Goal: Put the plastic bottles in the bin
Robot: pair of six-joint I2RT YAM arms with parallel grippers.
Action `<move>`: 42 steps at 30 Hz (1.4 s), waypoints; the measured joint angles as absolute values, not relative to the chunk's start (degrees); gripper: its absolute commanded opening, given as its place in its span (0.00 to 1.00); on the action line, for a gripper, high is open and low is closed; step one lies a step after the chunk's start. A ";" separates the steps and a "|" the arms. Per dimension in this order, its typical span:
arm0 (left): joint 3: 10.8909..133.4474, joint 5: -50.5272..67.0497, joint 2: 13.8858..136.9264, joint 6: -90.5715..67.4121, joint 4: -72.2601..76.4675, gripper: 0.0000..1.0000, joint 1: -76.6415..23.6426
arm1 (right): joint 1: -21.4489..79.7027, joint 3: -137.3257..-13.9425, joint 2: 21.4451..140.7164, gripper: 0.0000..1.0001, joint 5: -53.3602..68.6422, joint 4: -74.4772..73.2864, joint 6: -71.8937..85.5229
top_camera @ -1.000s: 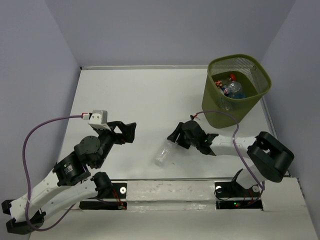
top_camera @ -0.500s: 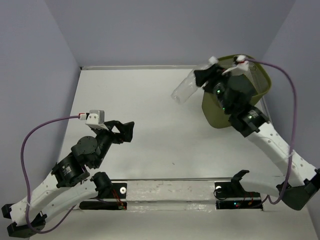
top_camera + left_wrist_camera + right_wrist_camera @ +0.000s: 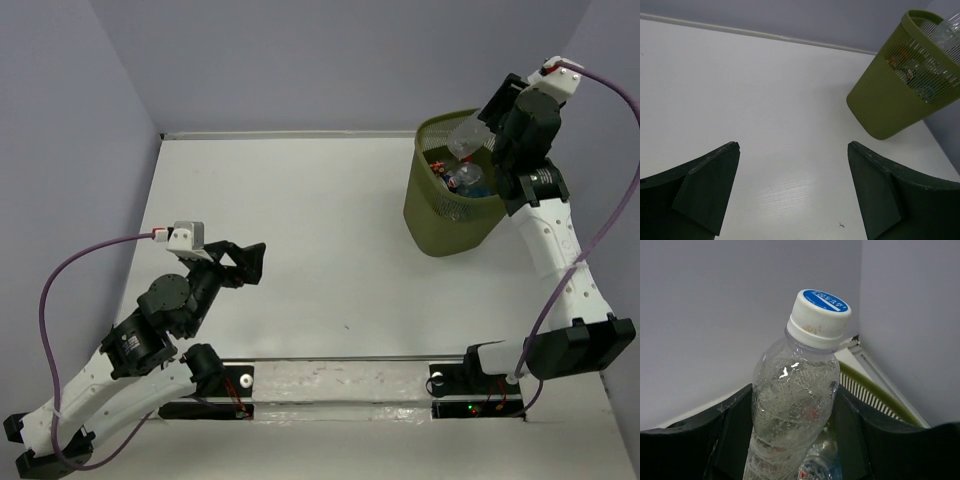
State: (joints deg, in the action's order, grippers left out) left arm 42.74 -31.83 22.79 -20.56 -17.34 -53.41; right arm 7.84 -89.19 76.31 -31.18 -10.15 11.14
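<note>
Over at the lower left of the overhead view, the left gripper [image 3: 250,262] is held well above the white table [image 3: 300,190]. Its jaws are spread wide with nothing between them, and a purple cable [image 3: 58,290] loops off its wrist. The left wrist view looks out past both dark fingers [image 3: 705,185] over bare tabletop to the bin [image 3: 885,110], which tilts in the upper right of that frame.

Across to the right, the olive bin [image 3: 445,225] stands at the table's far right corner, and through the mesh I can make out bottles lying inside. One has a blue label [image 3: 470,181], with bits of red beside it.

Right above the rim, in the upper right of the frame, the right gripper [image 3: 493,128] is clamped on a clear bottle [image 3: 466,136]. Its long axis slants from upper right down to lower left over the opening. From overhead I can't tell which end is the cap.

The right wrist view shows it. The bottle [image 3: 787,430] rises between the fingers, leaning slightly right, with its white cap [image 3: 819,315] toward the top of the frame. The cap has a blue disc with white lettering, too small to read. Another blue-labelled bottle [image 3: 812,471] peeks out below.
</note>
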 measured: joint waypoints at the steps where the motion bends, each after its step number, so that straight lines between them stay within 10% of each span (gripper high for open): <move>1: 42.74 -31.73 22.79 -20.49 -17.30 0.99 -53.19 | 7.86 -88.66 77.06 0.25 -30.68 -11.00 10.87; 6: 42.74 -31.31 22.98 -20.32 -16.75 0.99 -52.56 | 7.90 -86.06 78.52 0.37 -26.65 -15.25 9.30; 9: 42.74 -30.79 23.49 -20.10 -16.38 0.99 -52.03 | 7.90 -86.13 79.02 0.72 -22.57 -16.95 9.02; 14: 42.72 -30.17 24.12 -19.97 -16.03 0.99 -51.20 | 7.90 -88.71 80.68 1.00 -18.74 -21.28 10.20; 27: 42.68 -29.26 23.97 -19.38 -15.40 0.99 -49.71 | 7.90 -92.95 74.96 1.00 -16.45 -28.05 15.53; 42: 41.15 -26.94 14.24 -18.46 -12.05 0.99 -48.66 | 7.90 -69.63 26.30 1.00 15.25 -19.77 26.87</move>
